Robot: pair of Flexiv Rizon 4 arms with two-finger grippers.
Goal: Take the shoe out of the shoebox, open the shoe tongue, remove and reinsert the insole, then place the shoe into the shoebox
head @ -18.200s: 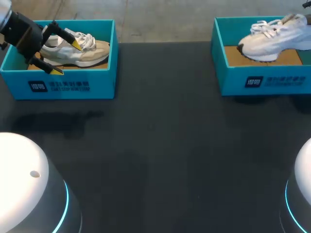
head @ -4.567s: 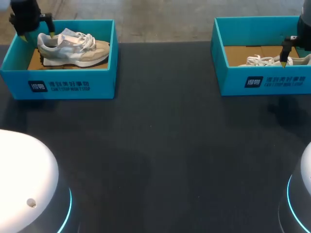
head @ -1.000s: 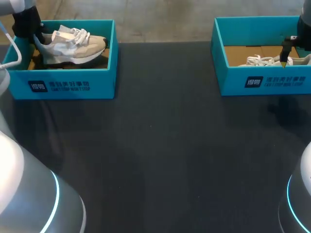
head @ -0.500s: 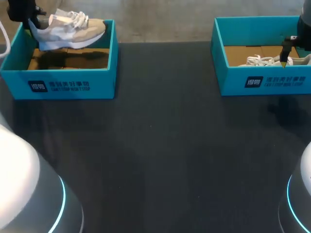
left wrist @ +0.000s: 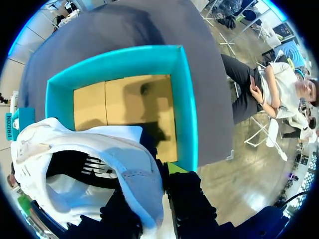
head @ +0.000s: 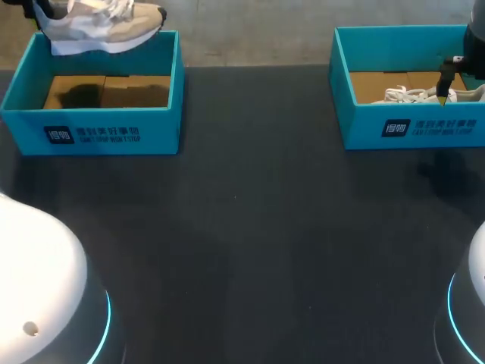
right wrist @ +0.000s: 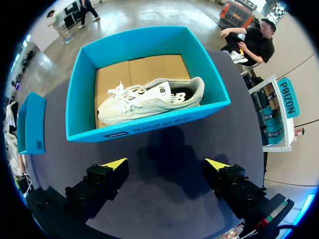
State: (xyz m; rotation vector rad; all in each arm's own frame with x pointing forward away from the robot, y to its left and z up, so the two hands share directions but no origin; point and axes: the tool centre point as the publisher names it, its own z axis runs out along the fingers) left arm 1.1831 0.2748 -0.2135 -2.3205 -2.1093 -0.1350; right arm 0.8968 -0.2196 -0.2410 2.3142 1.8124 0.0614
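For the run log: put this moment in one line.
left gripper: shut on beige sneaker, above empty left shoebox | right gripper: open, holding nothing | white sneaker: lying in right shoebox

A dark, matte counter (head: 250, 227) takes up most of the head view, running from the bottom of the frame up to a straight far edge near the top. Soft shadows lie on it at the upper left and the upper right. Beyond that edge is pale floor.

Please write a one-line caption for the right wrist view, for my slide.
Open right gripper hovers over the dark table, facing a white sneaker lying in its teal shoebox.
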